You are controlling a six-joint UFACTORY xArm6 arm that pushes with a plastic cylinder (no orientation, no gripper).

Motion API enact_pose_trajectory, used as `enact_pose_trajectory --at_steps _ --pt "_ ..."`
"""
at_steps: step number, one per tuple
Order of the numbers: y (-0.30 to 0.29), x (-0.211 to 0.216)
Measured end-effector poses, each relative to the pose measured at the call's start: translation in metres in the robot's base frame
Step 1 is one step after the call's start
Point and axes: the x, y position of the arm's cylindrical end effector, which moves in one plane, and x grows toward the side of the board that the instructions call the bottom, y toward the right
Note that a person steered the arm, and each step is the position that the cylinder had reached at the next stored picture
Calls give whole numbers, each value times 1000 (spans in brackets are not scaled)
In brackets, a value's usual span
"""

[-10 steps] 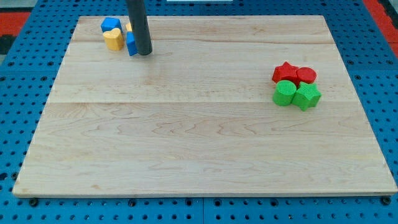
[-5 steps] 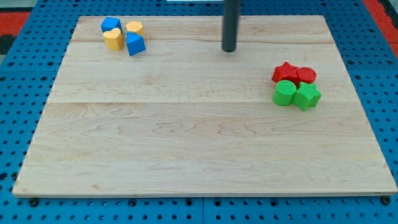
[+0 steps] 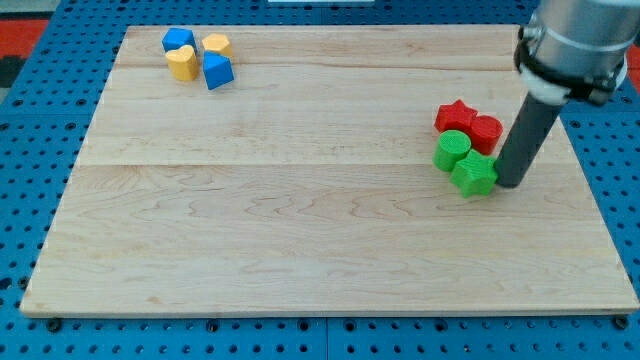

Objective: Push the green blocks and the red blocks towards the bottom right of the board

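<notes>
A red star block (image 3: 453, 116) and a red round block (image 3: 486, 132) sit at the board's right side. Just below them are a green cylinder (image 3: 452, 150) and a green star-like block (image 3: 475, 173). All are bunched together. My tip (image 3: 509, 184) rests on the board touching the right side of the green star-like block, below the red round block. The rod rises up to the arm at the view's top right.
Two blue blocks (image 3: 179, 40) (image 3: 217, 71) and two yellow blocks (image 3: 181, 63) (image 3: 216, 45) cluster at the board's top left. The wooden board (image 3: 300, 220) lies on a blue pegboard.
My tip swept from the top left cluster across the top to the right side. It nudged the green and red blocks slightly left; the lower green block shifted down-left.
</notes>
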Motion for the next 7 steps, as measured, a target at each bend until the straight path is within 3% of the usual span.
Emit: enact_pose_trajectory --at_steps 1,2,3,5,6,7 --pt "5 -2" --pt "50 -59" --pt "9 -89" --pt "-74 -50" --pt "-61 -74" --pt "-38 -46"
